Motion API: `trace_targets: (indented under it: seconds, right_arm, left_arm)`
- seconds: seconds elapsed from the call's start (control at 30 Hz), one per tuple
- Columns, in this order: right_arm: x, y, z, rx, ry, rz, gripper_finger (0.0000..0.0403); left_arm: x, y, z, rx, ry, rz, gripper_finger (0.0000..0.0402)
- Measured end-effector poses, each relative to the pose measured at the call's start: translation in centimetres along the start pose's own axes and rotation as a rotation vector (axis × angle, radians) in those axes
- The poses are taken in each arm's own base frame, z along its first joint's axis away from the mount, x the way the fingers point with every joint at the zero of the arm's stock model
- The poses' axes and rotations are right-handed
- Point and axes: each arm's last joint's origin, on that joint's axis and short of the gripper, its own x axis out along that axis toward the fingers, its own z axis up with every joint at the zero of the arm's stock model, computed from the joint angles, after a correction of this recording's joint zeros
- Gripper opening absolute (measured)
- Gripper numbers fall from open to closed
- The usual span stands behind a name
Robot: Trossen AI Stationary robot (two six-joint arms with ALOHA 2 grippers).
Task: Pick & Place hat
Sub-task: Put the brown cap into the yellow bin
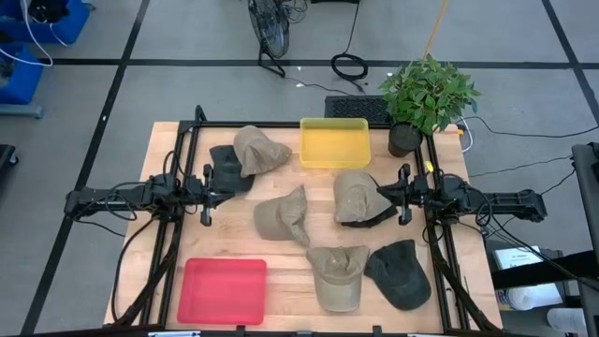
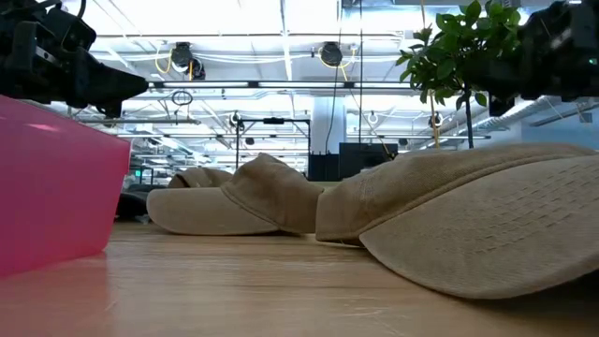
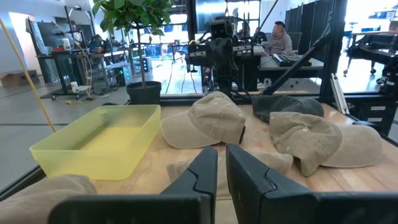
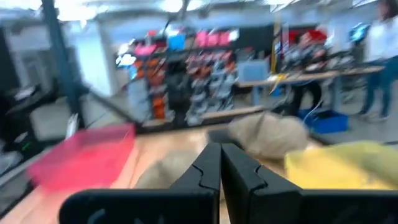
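Observation:
Several caps lie on the wooden table: tan ones at the far left (image 1: 260,148), the middle (image 1: 285,215), the right of middle (image 1: 358,195) and the near side (image 1: 337,276), and dark ones at the left (image 1: 229,168) and the near right (image 1: 401,273). My left gripper (image 1: 208,194) is shut and empty, raised above the table at its left, beside the dark left cap; its shut fingers show in the left wrist view (image 3: 221,171). My right gripper (image 1: 404,195) is shut and empty, raised at the right beside the right tan cap; it also shows in the right wrist view (image 4: 221,165).
A yellow bin (image 1: 333,140) stands at the far middle and a pink bin (image 1: 223,290) at the near left. A potted plant (image 1: 426,94) stands at the far right corner. A black frame (image 1: 197,126) runs around the table. People sit in the room beyond.

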Motion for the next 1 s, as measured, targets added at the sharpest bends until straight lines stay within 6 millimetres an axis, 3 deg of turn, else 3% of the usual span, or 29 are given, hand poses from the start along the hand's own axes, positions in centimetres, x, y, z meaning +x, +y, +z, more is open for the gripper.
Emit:
trace_targets:
  seconds: [0.13,0.3,0.73,0.87,1.0]
  right_arm:
    - [0.5,-0.1,0.4,-0.008,-0.049,-0.088,0.0000]
    - [1.4,-0.4,-0.4,-0.032,0.036,-0.186,0.0000]
    - [3.1,-0.1,-0.5,-0.075,0.062,-0.177,0.0000]
    - [4.1,0.2,0.9,-0.061,0.092,-0.176,0.0000]
    - [5.6,1.0,3.9,-0.085,0.165,-0.172,0.0000]
  left_arm:
    - [0.0,0.0,0.0,0.000,0.000,0.000,0.0037]
    - [0.0,0.0,0.0,0.000,0.000,0.000,0.0037]
    - [0.0,0.0,0.0,0.000,0.000,0.000,0.0037]
    - [0.0,0.0,0.0,0.000,0.000,0.000,0.0037]
    - [0.0,0.0,0.0,0.000,-0.001,0.000,0.0037]
